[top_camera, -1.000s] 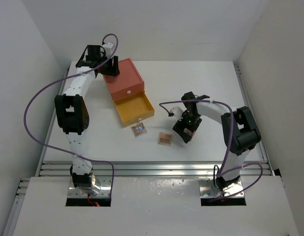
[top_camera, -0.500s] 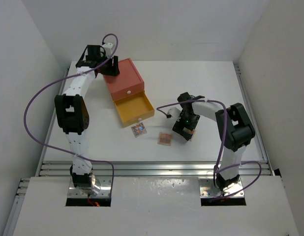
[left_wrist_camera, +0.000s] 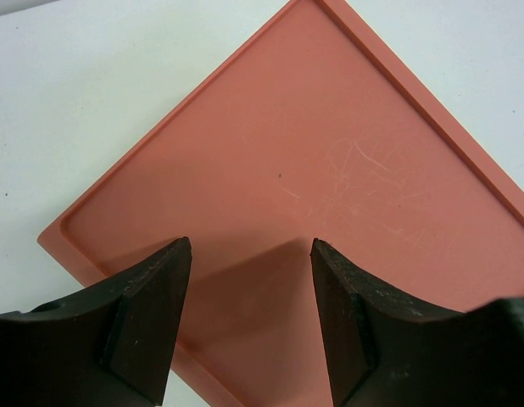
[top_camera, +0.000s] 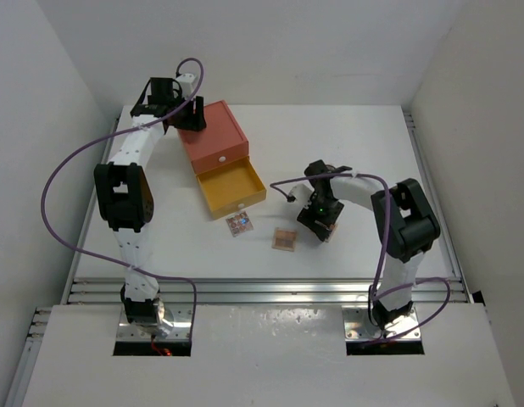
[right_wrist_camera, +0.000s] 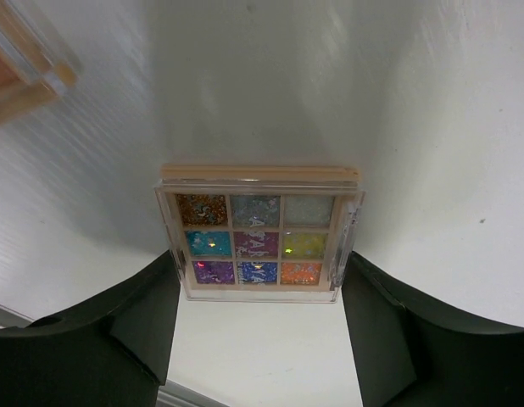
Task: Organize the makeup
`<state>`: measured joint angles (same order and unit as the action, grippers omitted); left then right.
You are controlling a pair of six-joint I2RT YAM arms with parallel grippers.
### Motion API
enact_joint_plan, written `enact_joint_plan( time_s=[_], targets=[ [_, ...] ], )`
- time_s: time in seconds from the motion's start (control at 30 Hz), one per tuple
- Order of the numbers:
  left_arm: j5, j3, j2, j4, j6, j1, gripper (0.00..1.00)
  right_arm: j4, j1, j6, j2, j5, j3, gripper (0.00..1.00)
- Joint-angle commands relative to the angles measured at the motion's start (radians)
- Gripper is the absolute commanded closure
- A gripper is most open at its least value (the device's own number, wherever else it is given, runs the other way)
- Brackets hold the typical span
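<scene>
**Item 1: right gripper** [right_wrist_camera: 260, 275]. Over the last second my forearm has swung in and dropped at centre-right of the top view. The jaws have come in from their full spread to a middling gap. They now stand astride the nine-pan palette [right_wrist_camera: 256, 246], one finger close against each side edge. The pads are gripping it. The palette is tilted up off the table [top_camera: 330, 144], at mid-frame in my wrist view.

**Item 2: left gripper** [left_wrist_camera: 249, 314]. No change. It hangs roughly half open over the orange lid of the drawer box [top_camera: 213, 134], at the upper left of the top view, with nothing between its fingers.

**Item 3: makeup still loose.** A pinkish palette [top_camera: 284, 239] lies just left of my right gripper. A multicoloured palette [top_camera: 239, 223] lies further left, below the yellow drawer [top_camera: 232, 188]. No brushes are in sight.

**Item 4: the yellow drawer.** It is pulled open, and nothing shows inside it from above.

**Note.** I judge the closing jaws to be the start of a pick, with the open drawer the likely destination. Sorting has barely begun, as all three visible palettes are still outside the drawer.
</scene>
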<state>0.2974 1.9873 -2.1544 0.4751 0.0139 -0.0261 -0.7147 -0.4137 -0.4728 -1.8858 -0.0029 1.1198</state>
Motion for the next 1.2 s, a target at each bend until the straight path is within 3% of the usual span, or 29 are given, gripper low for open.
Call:
enact_joint_plan(
  time_s=[0.0,0.23,0.27,0.6,0.87,1.17],
  targets=[
    [0.006,0.002,-0.05,0.082,-0.028,0.006,0.35,0.038,0.004,0.123,0.056,-0.068,0.018,0.66],
    [0.016,0.002,-0.059,0.082,-0.028,0.006,0.35,0.078,-0.043,0.46,0.122,-0.029,0.25,0.69],
    [0.005,0.002,-0.059,0.082,-0.028,-0.004,0.35,0.098,-0.08,0.552,0.102,-0.028,0.326,0.7],
    [-0.032,0.002,-0.088,0.082,-0.046,-0.049,0.35,0.093,-0.296,0.708,-0.231,0.127,0.868,0.72],
    [-0.067,0.002,-0.097,0.063,-0.055,-0.067,0.35,0.127,-0.324,0.807,-0.369,0.199,0.891,0.74],
    [-0.058,0.002,-0.098,0.054,-0.065,-0.067,0.35,0.213,-0.326,0.778,-0.467,0.267,0.845,0.74]
  ],
)
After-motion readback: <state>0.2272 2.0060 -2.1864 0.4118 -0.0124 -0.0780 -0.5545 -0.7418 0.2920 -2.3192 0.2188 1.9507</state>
